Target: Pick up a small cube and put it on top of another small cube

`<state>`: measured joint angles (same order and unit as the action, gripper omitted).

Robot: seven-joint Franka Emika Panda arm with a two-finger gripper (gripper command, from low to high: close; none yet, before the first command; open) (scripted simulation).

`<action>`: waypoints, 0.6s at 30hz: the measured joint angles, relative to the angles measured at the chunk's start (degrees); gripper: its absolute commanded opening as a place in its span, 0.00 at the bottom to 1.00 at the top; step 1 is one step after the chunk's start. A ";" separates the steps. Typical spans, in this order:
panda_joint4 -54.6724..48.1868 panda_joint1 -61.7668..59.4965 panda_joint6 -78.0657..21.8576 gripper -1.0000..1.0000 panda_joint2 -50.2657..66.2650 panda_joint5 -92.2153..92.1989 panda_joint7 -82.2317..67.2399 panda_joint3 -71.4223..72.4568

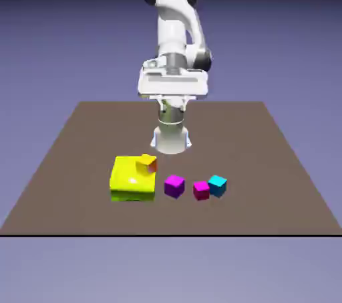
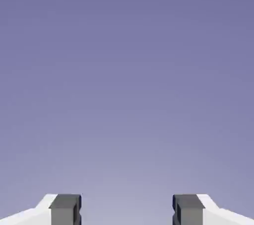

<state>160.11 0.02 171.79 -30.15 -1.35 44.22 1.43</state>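
The small cyan cube (image 1: 217,185) rests on the brown table (image 1: 280,161), near the front and toward the exterior view's right. It touches or nearly touches a pinkish-magenta cube (image 1: 201,190) on its left. A purple cube (image 1: 174,185) sits a little further left. My gripper (image 1: 172,87) is held high above the table's far half, well behind and above the cubes. In the hand view my gripper (image 2: 127,211) is open, its two grey fingertips (image 2: 65,210) wide apart with nothing between them. That view shows only the plain backdrop and no cube.
A large yellow block (image 1: 132,178) lies left of the purple cube, with a small orange cube (image 1: 147,162) on its far right corner. The arm's white base (image 1: 171,140) stands behind and to the right of the yellow block.
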 measured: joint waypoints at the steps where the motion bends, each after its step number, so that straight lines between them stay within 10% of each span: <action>1: -0.74 -0.56 -1.83 0.50 2.08 -1.12 1.46 1.19; 18: -13.24 -9.99 -33.02 0.50 37.38 -20.22 26.35 21.36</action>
<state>146.87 -9.97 138.78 7.22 -21.57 70.57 22.79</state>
